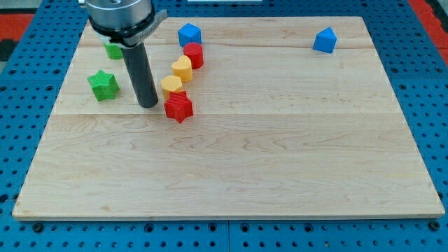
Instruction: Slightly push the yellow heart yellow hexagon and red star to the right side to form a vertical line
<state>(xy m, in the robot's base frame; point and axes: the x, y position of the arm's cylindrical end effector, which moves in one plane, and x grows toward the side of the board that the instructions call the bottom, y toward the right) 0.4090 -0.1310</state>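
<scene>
My tip [148,104] (a bare rod, no jaws to open or shut) sits just left of the red star [178,107]; nudge it, the yellow hexagon [171,85] and the yellow heart [182,68] gently rightward.

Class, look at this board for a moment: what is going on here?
A robot arm's rod is working on a wooden board. My tip rests just to the view's left of the red star, with the yellow hexagon and yellow heart stacked diagonally above it, then a red cylinder. Two green blocks sit further left; two blue blocks lie near the top.
</scene>
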